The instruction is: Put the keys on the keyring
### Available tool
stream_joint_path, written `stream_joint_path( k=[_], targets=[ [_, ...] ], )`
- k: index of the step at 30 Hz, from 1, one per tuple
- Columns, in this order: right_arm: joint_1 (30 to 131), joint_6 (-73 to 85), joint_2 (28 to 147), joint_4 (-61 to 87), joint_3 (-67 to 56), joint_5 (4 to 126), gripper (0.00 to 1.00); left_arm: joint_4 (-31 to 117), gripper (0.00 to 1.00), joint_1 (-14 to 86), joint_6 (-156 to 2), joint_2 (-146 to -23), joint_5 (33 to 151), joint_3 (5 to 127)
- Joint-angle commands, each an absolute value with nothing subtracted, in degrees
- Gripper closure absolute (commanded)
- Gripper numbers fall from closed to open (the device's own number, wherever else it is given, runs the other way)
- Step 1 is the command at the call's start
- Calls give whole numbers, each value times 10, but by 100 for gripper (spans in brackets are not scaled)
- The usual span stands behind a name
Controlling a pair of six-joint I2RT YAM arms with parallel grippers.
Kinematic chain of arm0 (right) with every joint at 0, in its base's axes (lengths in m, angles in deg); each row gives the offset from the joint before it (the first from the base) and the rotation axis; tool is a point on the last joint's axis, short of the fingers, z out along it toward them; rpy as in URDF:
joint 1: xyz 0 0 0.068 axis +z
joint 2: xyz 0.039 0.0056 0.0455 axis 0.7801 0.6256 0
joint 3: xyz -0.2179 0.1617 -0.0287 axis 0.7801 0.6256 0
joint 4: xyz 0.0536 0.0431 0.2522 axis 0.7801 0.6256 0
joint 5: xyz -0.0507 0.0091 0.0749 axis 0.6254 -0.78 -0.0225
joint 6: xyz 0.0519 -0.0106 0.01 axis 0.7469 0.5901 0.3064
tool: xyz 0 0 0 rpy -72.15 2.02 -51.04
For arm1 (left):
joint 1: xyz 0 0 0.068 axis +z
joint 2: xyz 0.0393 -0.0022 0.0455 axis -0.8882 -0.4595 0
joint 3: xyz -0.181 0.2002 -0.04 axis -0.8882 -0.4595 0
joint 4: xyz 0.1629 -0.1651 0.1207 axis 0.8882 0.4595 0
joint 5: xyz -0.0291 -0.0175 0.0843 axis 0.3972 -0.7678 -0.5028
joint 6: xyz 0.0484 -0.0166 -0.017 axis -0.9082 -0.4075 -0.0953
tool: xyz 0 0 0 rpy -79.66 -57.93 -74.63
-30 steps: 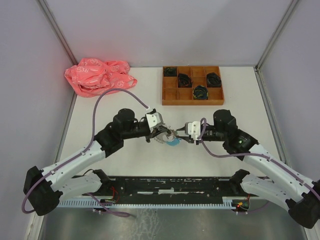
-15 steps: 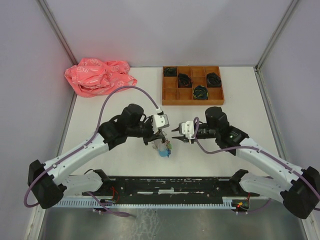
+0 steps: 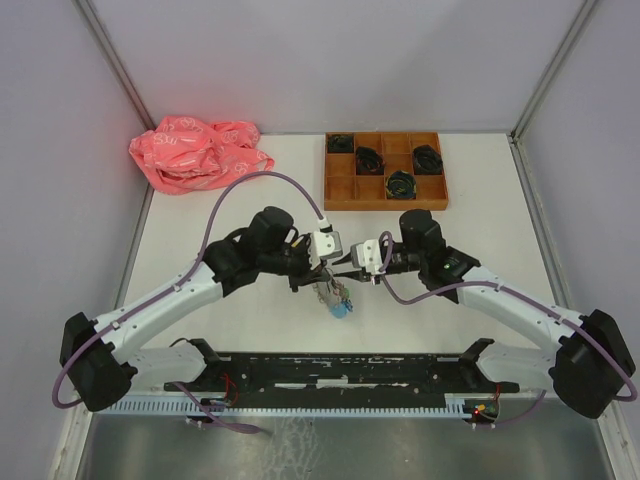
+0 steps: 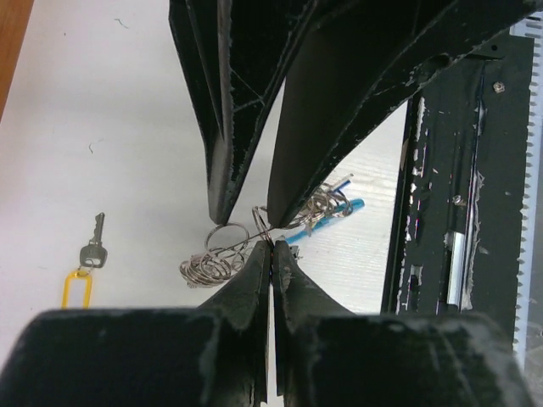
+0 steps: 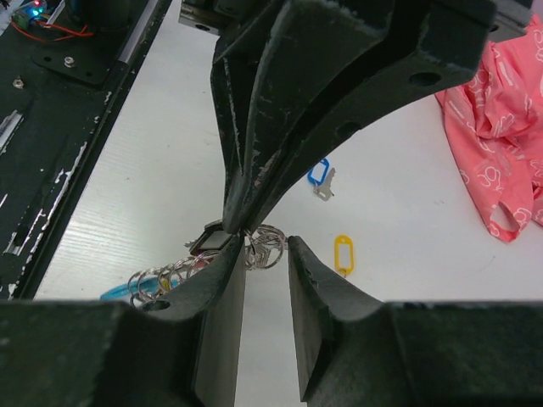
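My left gripper (image 3: 327, 262) is shut on a thin wire loop of the keyring (image 3: 337, 297) and holds it off the table. Its silvery coils and light-blue section hang just below. My right gripper (image 3: 351, 263) faces it tip to tip and is open, its jaws either side of a cluster of rings (image 5: 270, 241). In the left wrist view my gripper (image 4: 271, 246) pinches the loop, and the keyring (image 4: 206, 267) trails both ways. A key with a yellow tag (image 4: 81, 275) lies on the table. The right wrist view shows my gripper (image 5: 260, 251), a blue-tagged key (image 5: 321, 175) and the yellow tag (image 5: 342, 253).
A wooden compartment tray (image 3: 330, 195) with black coiled bundles stands at the back right. A crumpled pink bag (image 3: 200, 152) lies at the back left and shows in the right wrist view (image 5: 501, 127). A black rail (image 3: 350, 370) runs along the near edge.
Both grippers have closed in on each other at the table's middle. The left gripper has lowered the keyring a little, and the right gripper has moved left until its open jaws reach the rings.
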State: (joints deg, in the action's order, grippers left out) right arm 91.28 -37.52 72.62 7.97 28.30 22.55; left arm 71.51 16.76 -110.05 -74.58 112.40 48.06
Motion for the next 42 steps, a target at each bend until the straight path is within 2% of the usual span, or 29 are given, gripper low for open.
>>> stream_joint_path(
  k=[1,7,18,25,35,39,42],
  targets=[
    [912,-407,731,107,269,186,66,690,97,164,-1128,-743,1145,516],
    [911,-434,740,135,262,187,66,689,97,163,-1130,-740,1152,516],
    [912,-414,754,105,262,173,76,688,97,162,-1133,-752,1173,518],
    [911,-408,753,101,260,168,78,696,97,161,-1133,-764,1178,525],
    [911,-395,757,86,259,156,90,696,97,161,-1127,-767,1178,526],
    [912,-381,758,73,259,149,99,694,97,161,-1118,-775,1176,525],
    [911,-377,754,71,264,158,99,686,90,161,-1102,-774,1152,521]
  ],
)
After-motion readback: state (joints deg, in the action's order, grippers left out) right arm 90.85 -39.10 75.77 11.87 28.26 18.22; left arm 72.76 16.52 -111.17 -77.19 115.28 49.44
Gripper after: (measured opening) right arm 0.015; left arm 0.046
